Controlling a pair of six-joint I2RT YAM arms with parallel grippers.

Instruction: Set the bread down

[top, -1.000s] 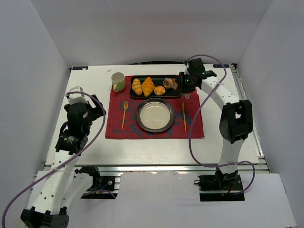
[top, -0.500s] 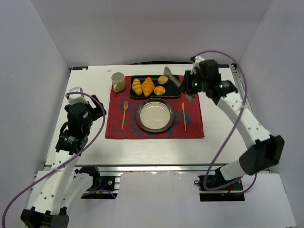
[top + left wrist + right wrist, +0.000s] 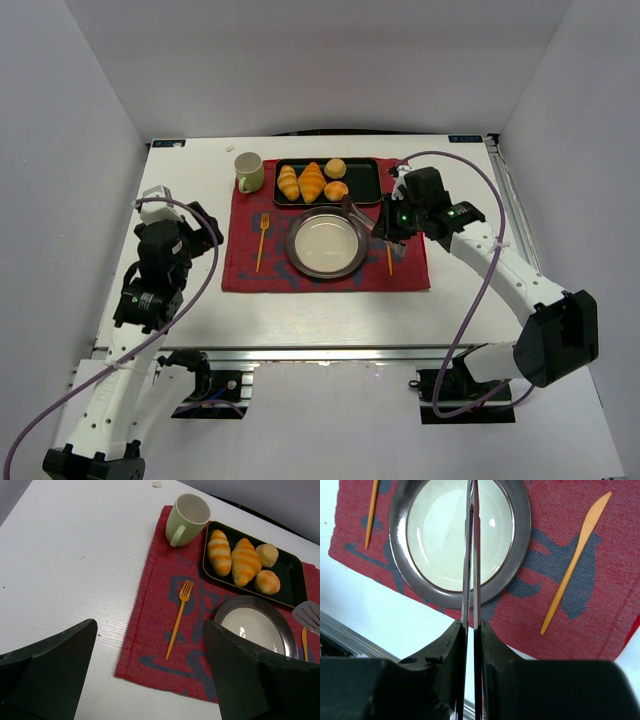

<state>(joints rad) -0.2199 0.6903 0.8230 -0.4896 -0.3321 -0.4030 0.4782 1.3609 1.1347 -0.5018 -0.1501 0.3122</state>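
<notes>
The bread, a small golden-orange bun, lies in the black tray beside two croissants and a paler bun. The left wrist view also shows the bread in the tray. My right gripper is shut on metal tongs, whose blades are pressed together over the grey plate with nothing between them. The right gripper hovers at the plate's right rim. My left gripper stands open over bare table, left of the red mat.
A green mug stands at the mat's far left corner. An orange fork lies left of the plate, and an orange knife right of it. White walls enclose the table on three sides.
My right arm swung back from the tray to the plate's right side, and the tongs closed empty. The paler bun now lies uncovered in the tray. The left arm barely moved.
</notes>
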